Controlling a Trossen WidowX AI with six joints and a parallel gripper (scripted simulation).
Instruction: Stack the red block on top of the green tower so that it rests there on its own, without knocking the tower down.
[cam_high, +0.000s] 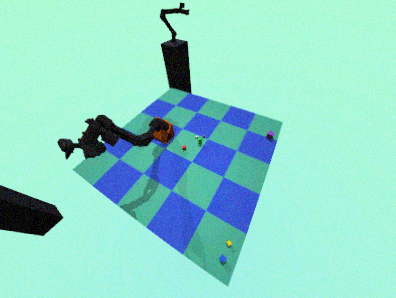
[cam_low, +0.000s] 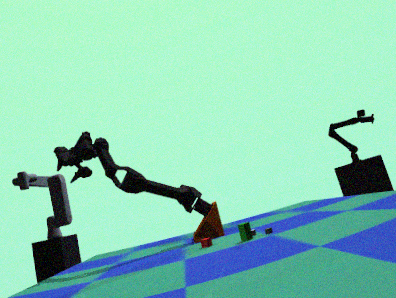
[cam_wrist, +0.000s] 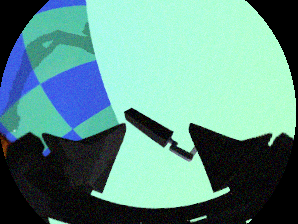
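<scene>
Clearly, the fingers stand wide apart and hold nothing; in the wrist view their two dark tips rise from the lower edge with only pale green background and a distant dark bar (cam_wrist: 160, 133) between them, while a slice of the blue and green checkered bench (cam_wrist: 56, 83) fills the upper left of that frame. In the top view the dark arm (cam_high: 117, 132) lies at the left edge of the bench (cam_high: 220, 200), reaching away from an orange base (cam_high: 163, 130), its end (cam_high: 67, 146) off the checkered surface towards the left of the frame. The red block (cam_high: 184, 147) sits on the bench near the middle of the frame, just right of and below the orange base, well apart from the fingers. The green tower (cam_high: 200, 142) stands upright just to the right of the red block, not touching it; the exterior view shows the same pair, red block (cam_low: 206, 242) low and tower (cam_low: 245, 231) taller beside it. A magenta cube (cam_high: 270, 134) rests near the right corner, and a yellow cube (cam_high: 229, 243) and a blue cube (cam_high: 222, 259) lie near the bottom corner.
</scene>
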